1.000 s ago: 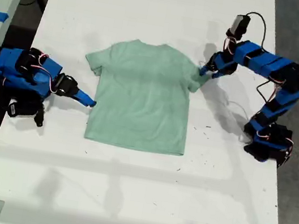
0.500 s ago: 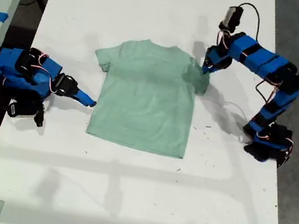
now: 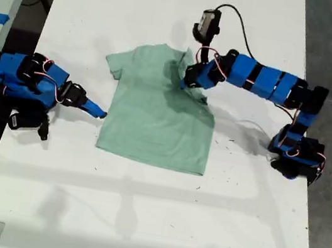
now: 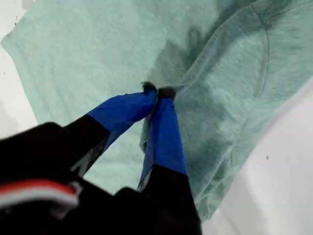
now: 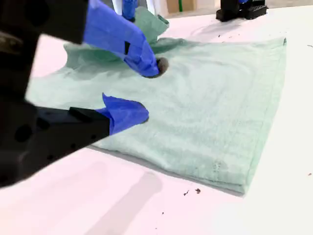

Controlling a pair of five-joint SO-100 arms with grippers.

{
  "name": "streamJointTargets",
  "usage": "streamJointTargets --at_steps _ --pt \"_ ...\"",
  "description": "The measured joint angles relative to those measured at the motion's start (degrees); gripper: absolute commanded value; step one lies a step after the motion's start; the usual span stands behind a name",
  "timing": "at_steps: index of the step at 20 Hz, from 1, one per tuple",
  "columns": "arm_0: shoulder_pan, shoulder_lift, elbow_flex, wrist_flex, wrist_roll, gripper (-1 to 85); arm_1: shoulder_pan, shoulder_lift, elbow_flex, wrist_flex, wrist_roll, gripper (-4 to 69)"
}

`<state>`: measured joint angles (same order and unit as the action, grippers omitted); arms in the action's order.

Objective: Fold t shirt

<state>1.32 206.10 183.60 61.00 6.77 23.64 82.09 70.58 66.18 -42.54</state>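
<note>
Item: t shirt [image 3: 154, 116], pale mint-green, short-sleeved, lying on a white table [image 3: 137, 221] near its middle in the exterior view, collar toward that view's top. Condition: mostly flat; the hem and the sleeve on the exterior view's left lie spread out, while the sleeve and shoulder on the exterior view's right are lifted and drawn inward over the chest, making a raised diagonal ridge. Holder: my first gripper [image 4: 157, 91], on the arm reaching in from the exterior view's right, has its fingertips pressed together on a pinch of that sleeve cloth, as the first wrist view shows, with the fabric bunched at the tips. Idle unit: my second gripper [image 5: 142, 90], on the arm at the exterior view's left, has its jaws parted with nothing between them, poised just beside the shirt's side edge; whether a tip touches the cloth I cannot tell. Progress, as a judgement: the first fold is in hand but not laid down; no crease is pressed flat. Outstanding, by the same judgement: setting this sleeve down, the opposite sleeve fold, and the lengthwise fold bringing hem to collar.
</note>
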Motion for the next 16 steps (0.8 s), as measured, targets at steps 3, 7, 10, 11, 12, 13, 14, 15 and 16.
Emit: streamJointTargets --at_steps 3,7,10,11,12,13,14,15,16 --pt "0.0 0.0 0.0 0.0 0.0 11.3 -1.7 -0.2 -0.2 -0.3 -0.5 24.6" --pt "0.0 0.0 0.0 0.0 0.0 11.3 0.4 6.8 -4.3 8.2 -2.2 12.7" --pt "0.0 0.0 0.0 0.0 0.0 11.3 3.2 22.1 1.6 14.8 -1.8 -0.1" --pt "0.0 0.0 0.0 0.0 0.0 11.3 3.1 28.6 6.9 15.1 -1.0 -0.1" --pt "0.0 0.0 0.0 0.0 0.0 11.3 2.0 35.4 13.3 15.1 0.2 -0.1" --pt "0.0 0.0 0.0 0.0 0.0 11.3 0.3 43.2 21.2 13.9 1.6 0.0" --pt "0.0 0.0 0.0 0.0 0.0 11.3 -1.5 51.2 30.1 11.6 2.8 1.5" --pt "0.0 0.0 0.0 0.0 0.0 11.3 -3.8 59.9 40.6 8.3 3.8 1.5" --pt "0.0 0.0 0.0 0.0 0.0 11.3 -5.3 69.2 51.9 4.5 5.1 1.5"
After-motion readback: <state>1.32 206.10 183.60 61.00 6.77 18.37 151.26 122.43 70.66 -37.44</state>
